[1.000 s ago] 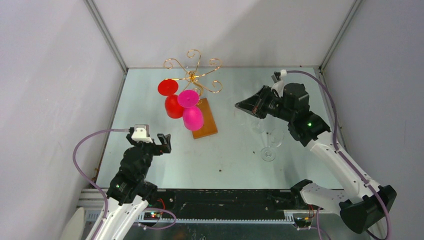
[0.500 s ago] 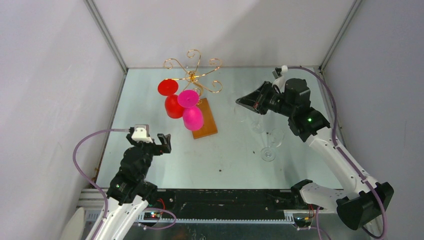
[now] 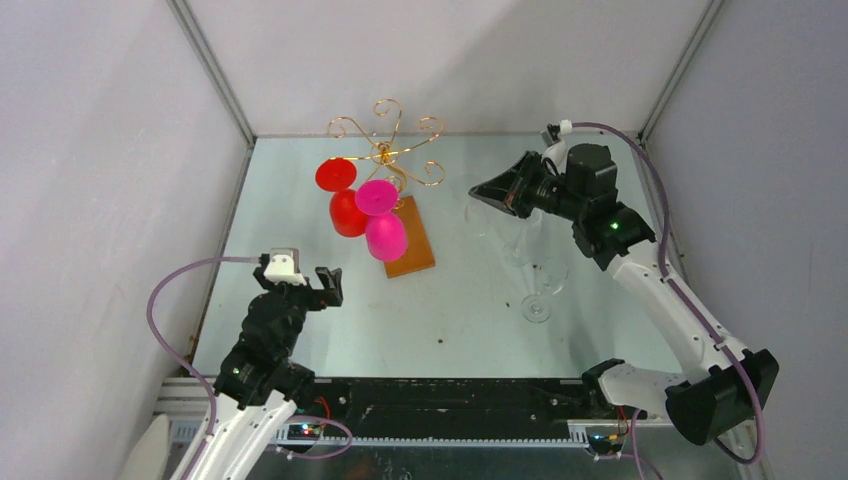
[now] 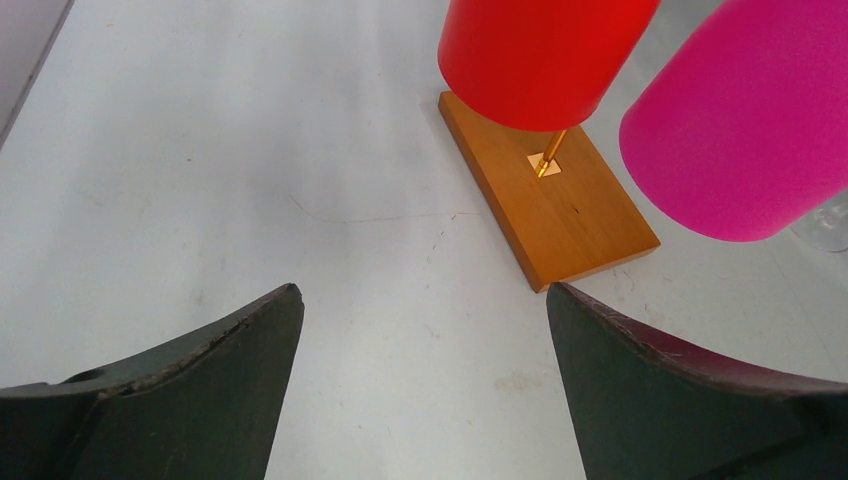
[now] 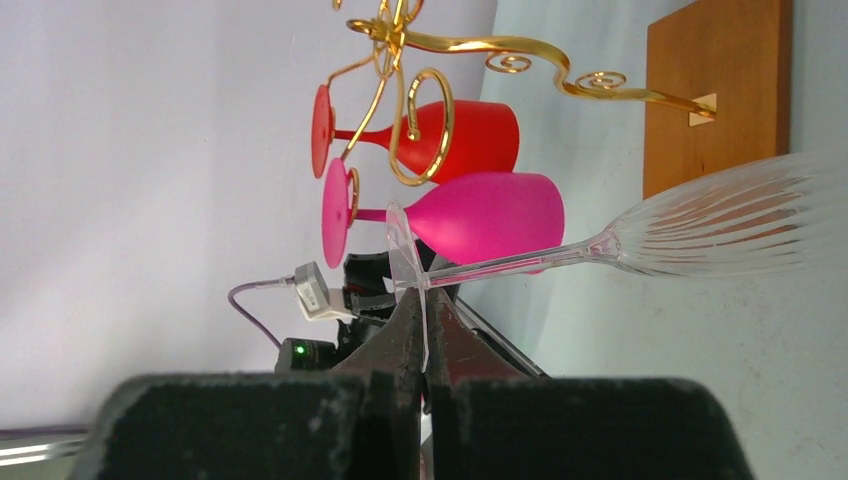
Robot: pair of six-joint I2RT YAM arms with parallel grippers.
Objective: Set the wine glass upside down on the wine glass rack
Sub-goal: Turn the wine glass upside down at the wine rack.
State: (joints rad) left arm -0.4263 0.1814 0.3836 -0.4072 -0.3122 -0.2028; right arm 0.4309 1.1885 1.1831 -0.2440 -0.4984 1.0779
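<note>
Right gripper (image 5: 425,320) is clamped on the foot of the clear wine glass (image 5: 720,225), held bowl-down over the tabletop's far right, beside the rack (image 3: 385,150). Left gripper (image 4: 422,295) stands spread, empty. Advice: slide the stem level into a vacant scroll, avoiding the pink glass (image 5: 480,215).

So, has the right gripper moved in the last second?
Yes. Seen from above, the right gripper has drifted toward the far wall, away from the standing clear glass.
</note>
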